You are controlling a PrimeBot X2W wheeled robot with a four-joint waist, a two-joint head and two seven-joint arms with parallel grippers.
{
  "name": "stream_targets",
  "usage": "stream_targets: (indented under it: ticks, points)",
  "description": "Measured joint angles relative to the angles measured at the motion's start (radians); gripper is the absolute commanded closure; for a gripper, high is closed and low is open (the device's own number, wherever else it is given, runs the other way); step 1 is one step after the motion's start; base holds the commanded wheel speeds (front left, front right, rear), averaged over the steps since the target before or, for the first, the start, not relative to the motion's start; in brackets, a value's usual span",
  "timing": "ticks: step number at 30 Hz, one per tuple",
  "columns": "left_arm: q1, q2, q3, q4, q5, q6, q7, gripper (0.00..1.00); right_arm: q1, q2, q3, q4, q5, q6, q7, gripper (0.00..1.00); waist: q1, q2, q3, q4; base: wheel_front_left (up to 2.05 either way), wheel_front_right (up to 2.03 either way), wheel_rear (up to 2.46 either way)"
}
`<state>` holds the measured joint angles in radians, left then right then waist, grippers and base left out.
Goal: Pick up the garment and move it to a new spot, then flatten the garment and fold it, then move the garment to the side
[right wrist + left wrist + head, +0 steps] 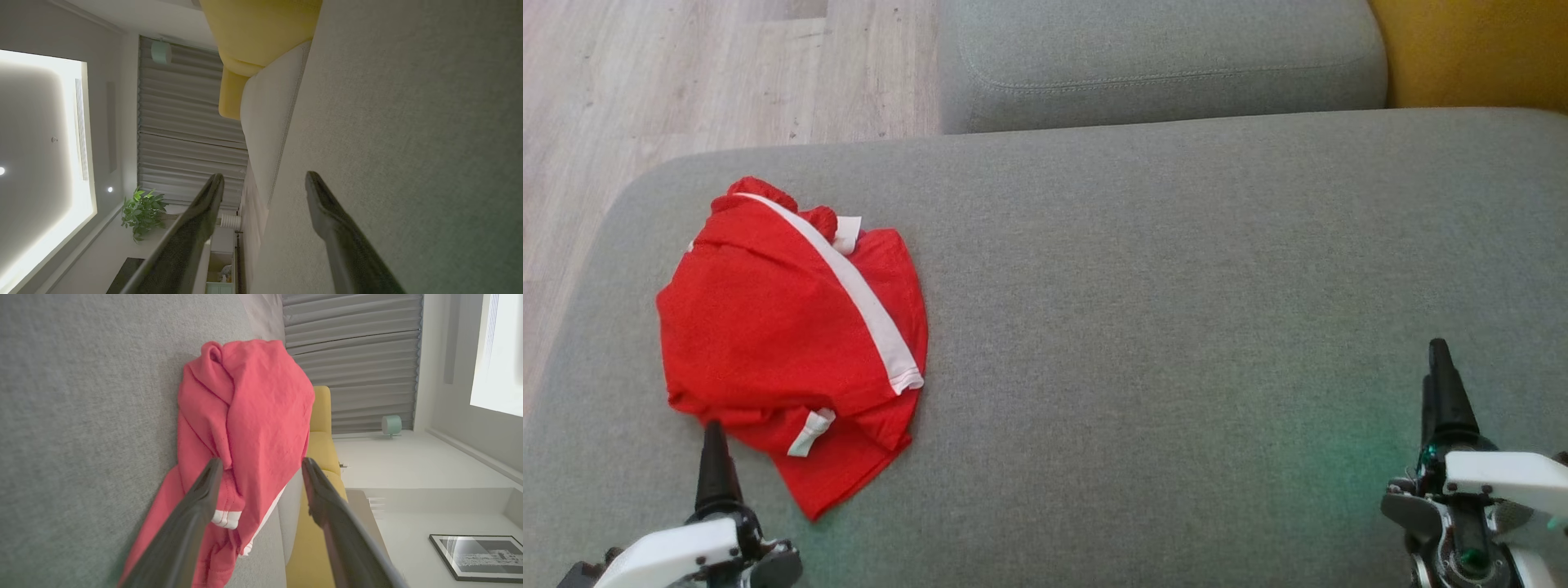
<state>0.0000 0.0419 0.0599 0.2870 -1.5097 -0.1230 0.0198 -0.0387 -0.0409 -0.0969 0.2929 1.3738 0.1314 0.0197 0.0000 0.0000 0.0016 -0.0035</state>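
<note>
Grey sofa seat point(1176, 286) fills the foreground, with the crumpled red garment point(784, 327), white-trimmed, lying on its left part near the rounded edge. Beyond that edge is the wooden floor point(686, 73). The left jaws stand wide and empty just at the garment's near hem, and the left wrist view shows a raised fold point(253, 416) lined up between the dark fingers point(196, 514). The pick-up looks not yet begun. It would go best by pushing forward around that thick fold and closing on several layers, not on the thin hem, then lifting clear before carrying toward the bare middle. The right jaws are also wide and empty, well apart over bare seat. Nothing blocks that path; the back cushion point(1160, 65) and the yellow upholstery point(1470, 49) sit beyond.
</note>
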Motion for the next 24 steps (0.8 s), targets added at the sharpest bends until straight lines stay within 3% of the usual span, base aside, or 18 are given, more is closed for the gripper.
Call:
stream_targets:
  ticks: [9,18,24]
  points:
    - [0.0,0.0,0.016,-0.052,0.14,0.004,-0.031,0.0,0.0,0.0,0.011,-0.052,-0.194,0.0,-0.025,0.0,0.0,0.0,0.003,0.0,0.0,0.0,0.0]
    - [0.0,0.0,0.0,-0.147,0.329,0.062,-0.049,0.0,0.0,0.0,0.025,-0.098,-0.366,0.0,-0.046,0.0,0.0,0.0,0.008,-0.001,0.0,0.0,0.0]
    - [0.0,0.0,-0.067,-0.17,0.504,0.107,-0.066,0.0,0.0,0.0,0.049,-0.13,-0.5,0.0,-0.065,0.0,0.0,0.0,0.01,-0.001,0.0,0.0,0.0]
